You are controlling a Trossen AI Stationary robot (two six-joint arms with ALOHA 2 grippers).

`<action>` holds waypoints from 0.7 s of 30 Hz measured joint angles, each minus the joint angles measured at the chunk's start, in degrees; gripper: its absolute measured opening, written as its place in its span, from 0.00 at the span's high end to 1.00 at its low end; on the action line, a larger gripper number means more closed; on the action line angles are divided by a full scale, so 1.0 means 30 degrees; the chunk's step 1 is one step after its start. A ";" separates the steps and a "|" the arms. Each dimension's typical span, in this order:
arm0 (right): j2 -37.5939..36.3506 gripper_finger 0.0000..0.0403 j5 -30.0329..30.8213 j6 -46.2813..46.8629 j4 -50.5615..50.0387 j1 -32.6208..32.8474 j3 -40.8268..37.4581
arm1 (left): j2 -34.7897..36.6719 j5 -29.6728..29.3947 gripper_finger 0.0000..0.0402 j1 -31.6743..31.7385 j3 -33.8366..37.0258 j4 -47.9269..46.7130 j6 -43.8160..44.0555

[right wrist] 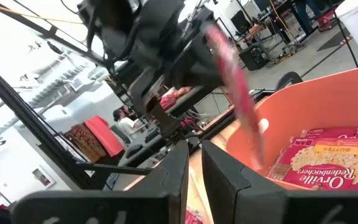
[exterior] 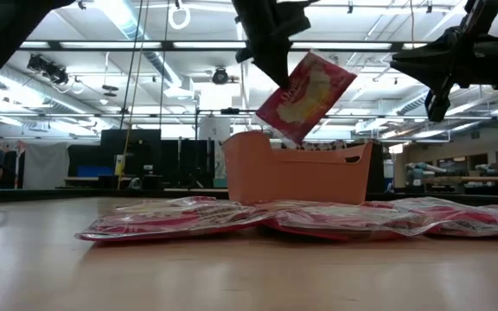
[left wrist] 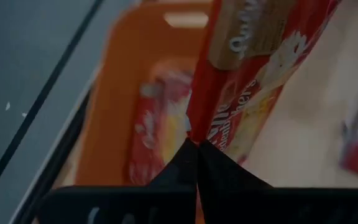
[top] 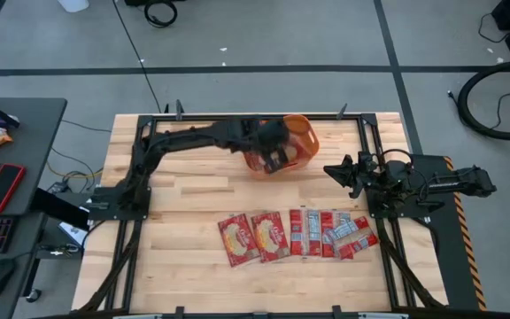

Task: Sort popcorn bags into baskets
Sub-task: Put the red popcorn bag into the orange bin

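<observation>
The left hand (top: 277, 152) is pinched shut on the top edge of a flat red popcorn bag with a yellow-cream centre picture (exterior: 305, 95), hanging it tilted over the rounded orange plastic basket (top: 301, 133) at about twelve o'clock on the wooden tabletop (top: 193, 190). The bag looks light and crinkly, a slippery film that flexes rather than holds shape, so a pinch on a sealed edge seems the safest hold. The right hand (top: 343, 173) waits at about three o'clock, its fingers narrowly parted and holding nothing, pointed at the basket.

A row of flat red popcorn bags (top: 299, 235), wide ones with yellow-cream pictures and narrower ones with silver-white marks, lies at about six o'clock, just beside or overlapping one another.

The low view shows the held bag clear above the basket's rim, which the high view hides under the arm. Both wrist views look inside the basket, where another red bag with a cream picture (right wrist: 328, 158) already lies; no other view shows that.
</observation>
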State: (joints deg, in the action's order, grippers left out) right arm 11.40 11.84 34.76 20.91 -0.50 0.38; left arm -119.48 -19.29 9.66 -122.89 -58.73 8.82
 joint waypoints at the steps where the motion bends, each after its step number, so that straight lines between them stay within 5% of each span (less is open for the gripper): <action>1: 0.0000 0.87 0.0000 0.0000 0.0000 -0.0004 0.0000 | 0.0000 0.0000 1.00 0.0322 0.0000 0.0292 0.0000; 8: 0.0000 0.87 0.0000 0.0000 -0.0004 -0.0004 0.0000 | -0.0058 0.0412 1.00 0.2000 0.0923 0.0093 -0.1128; 15: 0.0000 0.87 0.0000 0.0000 0.0000 -0.0004 0.0000 | -0.0102 0.4168 1.00 0.2896 0.3605 0.0175 -0.1049; 21: 0.0000 0.87 0.0000 0.0000 0.0000 -0.0004 0.0000 | -0.0102 0.3921 0.95 0.2803 0.5062 0.1420 -0.1226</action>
State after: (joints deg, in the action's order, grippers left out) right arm 11.40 11.84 34.76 20.91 -0.51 0.38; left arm -119.79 -7.53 18.07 -107.71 -54.47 5.14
